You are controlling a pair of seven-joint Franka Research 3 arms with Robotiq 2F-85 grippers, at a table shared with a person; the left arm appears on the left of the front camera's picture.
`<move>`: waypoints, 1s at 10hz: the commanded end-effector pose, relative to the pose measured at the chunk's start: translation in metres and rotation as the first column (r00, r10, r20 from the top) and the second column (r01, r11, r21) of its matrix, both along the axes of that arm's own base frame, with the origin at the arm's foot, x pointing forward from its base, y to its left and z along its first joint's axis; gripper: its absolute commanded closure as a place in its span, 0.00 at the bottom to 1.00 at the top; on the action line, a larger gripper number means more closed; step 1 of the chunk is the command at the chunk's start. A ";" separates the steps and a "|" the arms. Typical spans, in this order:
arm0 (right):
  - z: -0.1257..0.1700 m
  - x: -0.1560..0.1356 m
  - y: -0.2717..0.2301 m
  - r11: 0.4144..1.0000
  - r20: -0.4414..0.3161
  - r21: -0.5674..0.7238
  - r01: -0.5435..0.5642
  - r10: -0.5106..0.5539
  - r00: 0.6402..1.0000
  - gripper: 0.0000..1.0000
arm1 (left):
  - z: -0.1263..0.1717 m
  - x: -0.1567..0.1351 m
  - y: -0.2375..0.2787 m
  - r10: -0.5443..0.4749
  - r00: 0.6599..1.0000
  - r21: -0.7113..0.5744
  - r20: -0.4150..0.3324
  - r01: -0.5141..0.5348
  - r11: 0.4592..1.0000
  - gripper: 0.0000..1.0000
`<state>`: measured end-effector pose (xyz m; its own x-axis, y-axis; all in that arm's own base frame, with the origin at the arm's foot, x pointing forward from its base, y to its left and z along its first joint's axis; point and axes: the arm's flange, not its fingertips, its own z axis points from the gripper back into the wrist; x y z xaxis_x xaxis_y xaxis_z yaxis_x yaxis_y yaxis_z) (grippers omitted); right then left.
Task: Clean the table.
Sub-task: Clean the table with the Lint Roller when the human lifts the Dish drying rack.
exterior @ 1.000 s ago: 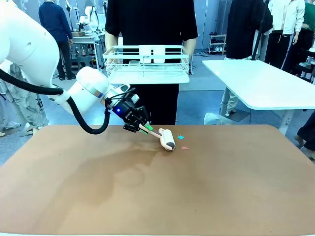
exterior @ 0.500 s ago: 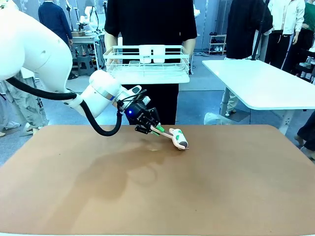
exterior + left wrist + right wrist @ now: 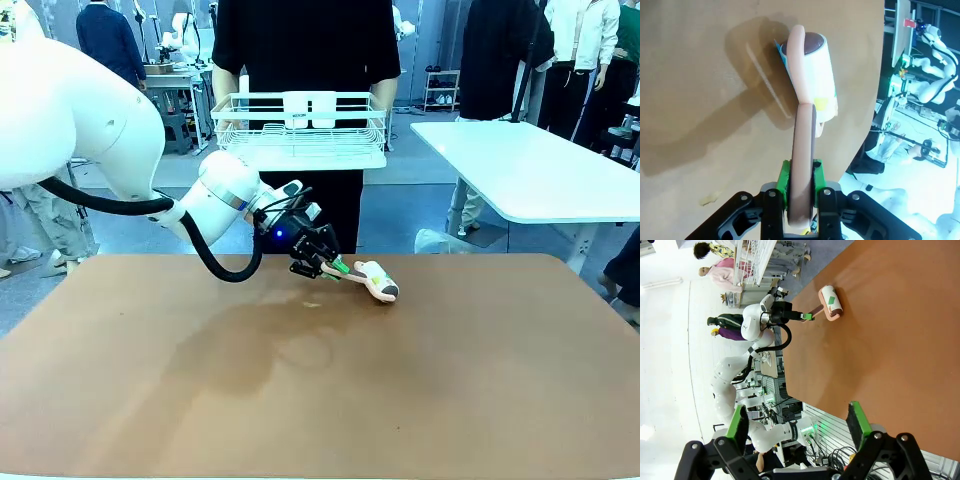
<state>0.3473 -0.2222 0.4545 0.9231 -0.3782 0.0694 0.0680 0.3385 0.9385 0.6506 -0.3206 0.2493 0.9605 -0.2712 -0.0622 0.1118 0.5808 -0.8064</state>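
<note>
Far side of table [image 3: 450,380]: roller [image 3: 381,282] head has swept right over where two scraps lay; a blue scrap [image 3: 778,49] now clings to it, so that patch looks cleaned.
Left gripper [image 3: 333,267]: clamped on the roller's handle.
Right gripper [image 3: 797,422]: fingers apart, holding nothing.
Basket [image 3: 300,150]: held by a person beyond the table; white holder at its back.

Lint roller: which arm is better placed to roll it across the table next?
Left. The left gripper is shut on the handle of the lint roller, whose head is low over the table. The right gripper is open, holds nothing, and is far from the roller.
</note>
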 end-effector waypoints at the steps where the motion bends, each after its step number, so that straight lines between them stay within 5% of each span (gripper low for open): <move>1: 0.003 -0.002 0.000 1.000 0.008 0.006 0.001 -0.001 1.000 0.00 | -0.055 -0.020 -0.019 -0.123 0.989 0.141 -0.080 0.134 0.981 0.78; 3: 0.003 -0.002 0.000 1.000 0.008 0.006 0.001 -0.001 1.000 0.00 | -0.047 -0.023 -0.026 -0.145 0.986 0.112 -0.077 0.153 0.982 0.78; 6: 0.003 -0.002 0.000 1.000 0.008 0.006 0.001 -0.001 1.000 0.00 | -0.009 -0.026 -0.016 -0.082 0.996 0.035 0.028 0.081 0.996 0.78; 10: 0.003 -0.002 0.000 1.000 0.008 0.006 0.001 -0.001 1.000 0.00 | 0.033 -0.046 0.008 -0.094 0.995 -0.033 0.039 0.095 0.995 0.78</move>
<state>0.3470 -0.2226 0.4545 0.9227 -0.3793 0.0694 0.0685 0.3384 0.9385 0.6297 -0.3299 0.2707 0.9355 -0.3517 -0.0351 0.1807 0.5613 -0.8076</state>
